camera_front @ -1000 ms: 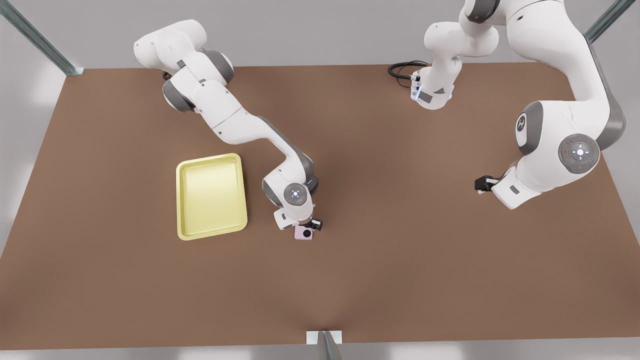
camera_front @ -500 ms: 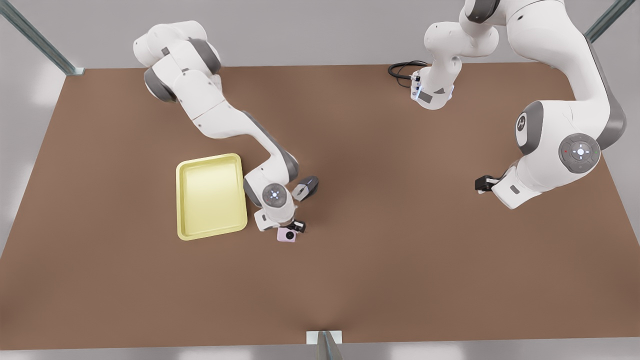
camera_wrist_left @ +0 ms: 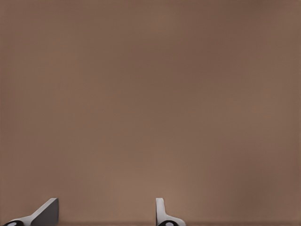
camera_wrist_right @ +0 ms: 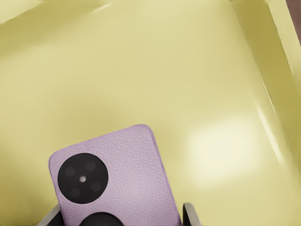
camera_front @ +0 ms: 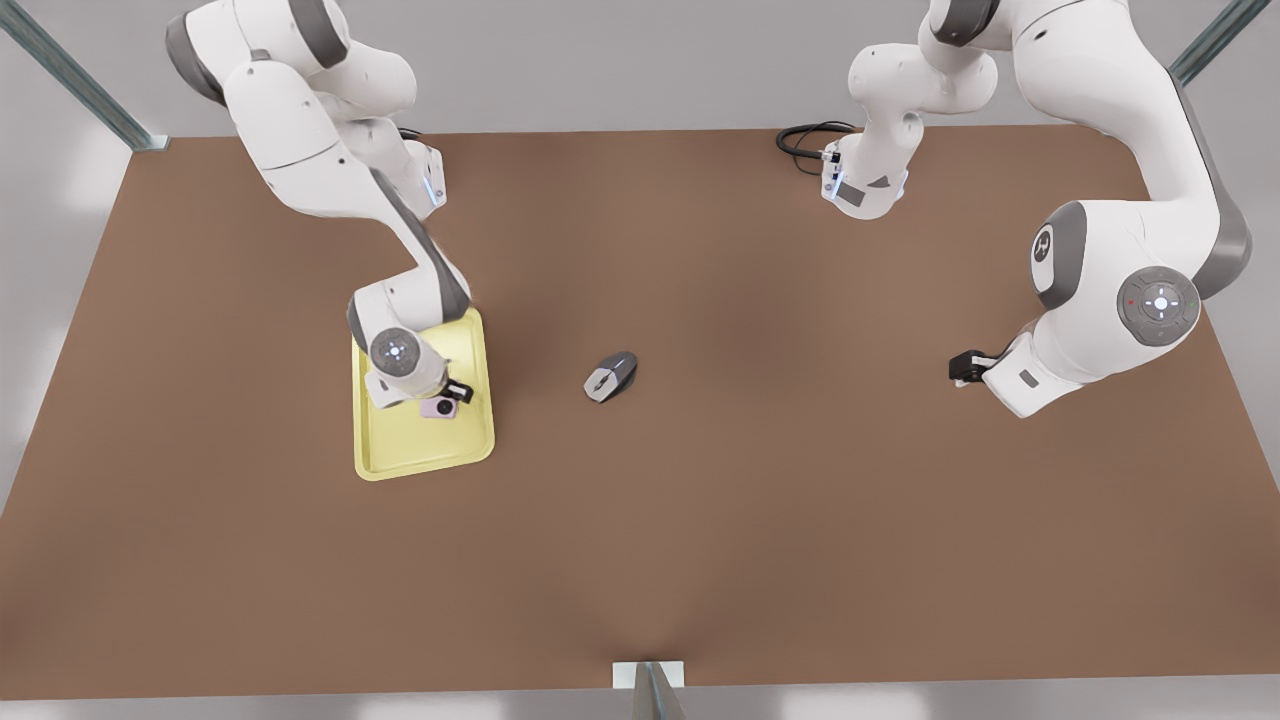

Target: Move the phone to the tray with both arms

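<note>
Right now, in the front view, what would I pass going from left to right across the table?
Yellow tray, holding the pink phone in the right gripper → computer mouse → black cable → left gripper, waiting.

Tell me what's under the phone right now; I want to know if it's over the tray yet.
The tray's yellow floor lies under the phone, held by the right gripper. Whether they touch can't be seen. The left gripper waits above bare table.

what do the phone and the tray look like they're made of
The phone has a pale pink-lilac back with a fine pebbled grain, so it looks like leather or a leather-look case, matte. The tray is smooth pale yellow with soft glossy highlights, probably moulded plastic. The right claw holds the phone over the tray.
</note>
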Available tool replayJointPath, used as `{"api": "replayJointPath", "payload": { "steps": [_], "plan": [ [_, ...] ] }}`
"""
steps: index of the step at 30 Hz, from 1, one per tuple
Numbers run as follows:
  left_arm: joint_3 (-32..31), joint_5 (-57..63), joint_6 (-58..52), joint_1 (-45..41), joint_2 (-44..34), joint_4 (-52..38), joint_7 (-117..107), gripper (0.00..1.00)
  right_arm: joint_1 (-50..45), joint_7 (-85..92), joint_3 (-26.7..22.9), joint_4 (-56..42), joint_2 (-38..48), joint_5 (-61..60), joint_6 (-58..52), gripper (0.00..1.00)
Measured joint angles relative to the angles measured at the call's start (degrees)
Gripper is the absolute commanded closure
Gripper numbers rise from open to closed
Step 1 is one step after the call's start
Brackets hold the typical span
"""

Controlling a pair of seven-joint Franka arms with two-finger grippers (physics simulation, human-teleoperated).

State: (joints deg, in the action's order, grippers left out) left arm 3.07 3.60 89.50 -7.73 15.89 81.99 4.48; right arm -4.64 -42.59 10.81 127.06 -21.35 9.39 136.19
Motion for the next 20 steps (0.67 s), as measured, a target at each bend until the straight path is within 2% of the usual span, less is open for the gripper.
{"api": "replayJointPath", "payload": {
  "steps": [1, 8, 11, 15, 17, 20],
  "plan": [
    [0.00, -0.01, 0.00, 0.00, 0.00, 0.01, 0.00, 0.00, 1.17, 1.24, -0.01, 0.18, 0.36, 0.02, 0.30, 0.00],
    [0.00, -0.02, 0.00, -0.01, 0.00, 0.01, 0.01, 0.00, 1.52, 8.05, 0.19, -2.09, 2.80, -0.60, 0.11, 0.00],
    [0.00, -0.17, 0.00, 0.00, -0.01, -0.04, -0.05, 0.00, 0.92, 10.51, -0.98, -16.95, 6.64, -2.56, -7.48, 0.00],
    [1.32, -2.66, 0.07, 0.06, -0.01, -0.05, -0.79, 0.00, 2.08, 16.62, -10.57, -40.62, 9.62, -8.02, -23.92, 0.00],
    [1.45, -3.19, 0.13, -0.01, 0.03, -0.10, -1.14, 0.00, 3.79, 19.72, -11.75, -45.85, 11.09, -8.83, -31.39, 0.00],
    [1.49, -3.44, 0.79, -0.09, 0.08, -0.11, -1.61, 0.00, 3.05, 23.75, -12.07, -48.54, 12.06, -9.43, -39.68, 0.00]
  ]
}}
